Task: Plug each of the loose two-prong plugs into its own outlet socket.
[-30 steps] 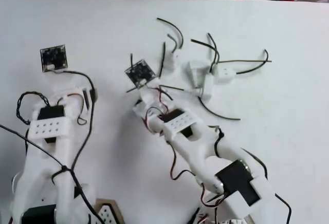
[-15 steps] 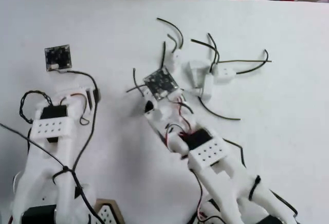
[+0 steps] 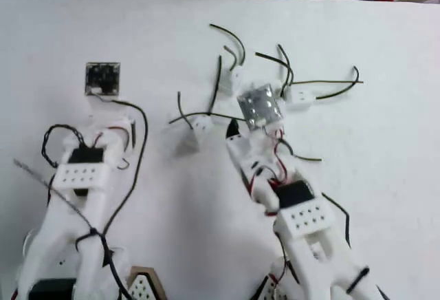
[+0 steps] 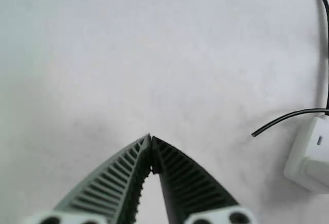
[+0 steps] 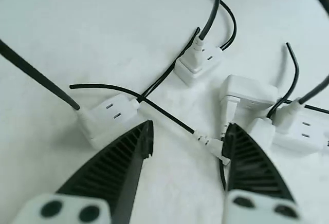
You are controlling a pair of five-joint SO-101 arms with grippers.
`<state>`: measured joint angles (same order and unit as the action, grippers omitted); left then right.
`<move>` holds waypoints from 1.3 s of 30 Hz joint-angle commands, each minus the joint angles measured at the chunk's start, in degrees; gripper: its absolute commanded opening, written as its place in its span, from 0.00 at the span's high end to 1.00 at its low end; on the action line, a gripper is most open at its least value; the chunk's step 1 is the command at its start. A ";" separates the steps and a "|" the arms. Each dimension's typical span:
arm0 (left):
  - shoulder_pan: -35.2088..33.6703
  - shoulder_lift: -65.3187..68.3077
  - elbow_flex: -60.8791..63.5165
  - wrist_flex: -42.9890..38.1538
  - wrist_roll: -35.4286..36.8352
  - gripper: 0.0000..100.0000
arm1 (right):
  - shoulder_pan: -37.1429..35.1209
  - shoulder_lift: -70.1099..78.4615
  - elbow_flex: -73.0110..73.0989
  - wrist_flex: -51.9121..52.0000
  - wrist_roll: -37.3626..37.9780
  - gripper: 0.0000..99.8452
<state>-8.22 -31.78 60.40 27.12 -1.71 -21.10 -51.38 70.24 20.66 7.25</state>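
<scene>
A small white plug on a black cord (image 5: pixel 209 144) lies loose on the white counter (image 5: pixel 77 23). It sits between the spread fingers of the right gripper (image 5: pixel 188 128), close to one finger; whether it touches, I cannot tell. Near it on the other finger's side, a white two-slot outlet block (image 5: pixel 110 112) lies with both slots bare. Farther on, a second white outlet block (image 5: pixel 198 62) carries a plug whose cord rises away. A third white outlet block (image 5: pixel 303 126) lies off to the opposite side with black cords at it. A plain white boxy piece (image 5: pixel 248 93) sits between the second and third blocks.

In the high view the right arm's square wrist camera board (image 3: pixel 261 105) covers the loose plug and the boxy piece. That view does give the layout: the bare-slot block (image 3: pixel 199 122) lies toward the left arm, the second block (image 3: pixel 230 80) beyond it, and the third (image 3: pixel 299 95) on the far side of the board.

The left gripper (image 4: pixel 151 137) is pressed together over bare counter, with a white block and a black cord end (image 4: pixel 311 154) at the edge of its view.

The cluster sits well in from every counter edge, with broad bare surface around the left arm and toward the far edge.

Since a second ago the right arm has swung across the cluster, away from the left arm, uncovering the bare-slot block. The left arm's camera board (image 3: pixel 103 78) has shifted toward the cluster.
</scene>
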 commanded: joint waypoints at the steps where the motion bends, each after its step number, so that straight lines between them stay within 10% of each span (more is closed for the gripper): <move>1: -0.84 -7.87 3.16 -2.73 0.00 0.98 | 0.13 -9.80 2.55 -0.04 -0.44 0.78; 39: 5.67 -71.78 36.66 -1.67 -0.44 0.98 | -0.04 -51.65 21.89 -0.04 3.60 0.89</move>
<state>-3.30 -102.46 97.49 25.01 -1.71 -21.10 -102.29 92.66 20.66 10.33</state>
